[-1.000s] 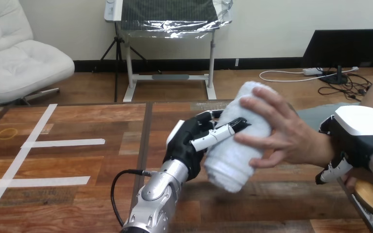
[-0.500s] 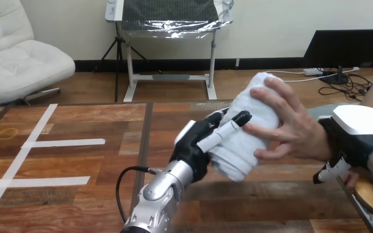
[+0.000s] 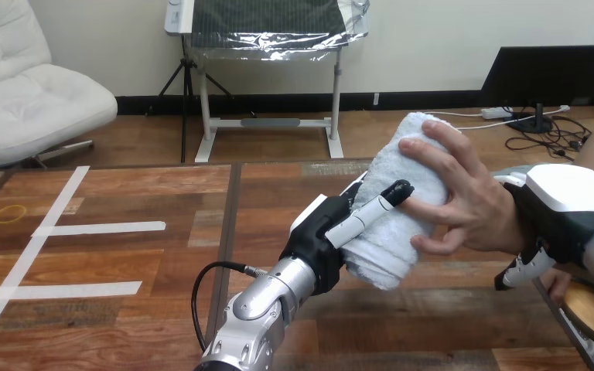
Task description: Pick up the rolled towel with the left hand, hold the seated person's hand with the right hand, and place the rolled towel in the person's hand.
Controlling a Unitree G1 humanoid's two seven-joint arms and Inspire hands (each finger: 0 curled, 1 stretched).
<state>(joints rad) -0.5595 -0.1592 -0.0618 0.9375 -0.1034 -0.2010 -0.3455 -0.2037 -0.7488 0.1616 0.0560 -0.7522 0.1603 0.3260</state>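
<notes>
Between the two robot hands, one rolled towel point(image 3: 390, 232) is held tilted above the counter point(image 3: 124, 263). It is clasped by the left hand point(image 3: 319, 233), fingers curled over its near side; the far side is hidden. One person's hand point(image 3: 472, 209) is laid on the towel from the right. The right hand point(image 3: 564, 209) is wrapped round the person's wrist point(image 3: 517, 226), its fingers mostly hidden beneath.

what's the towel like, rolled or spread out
Rolled: the towel is a tilted cylinder, with the left hand and the person's hand both curled round it.
</notes>
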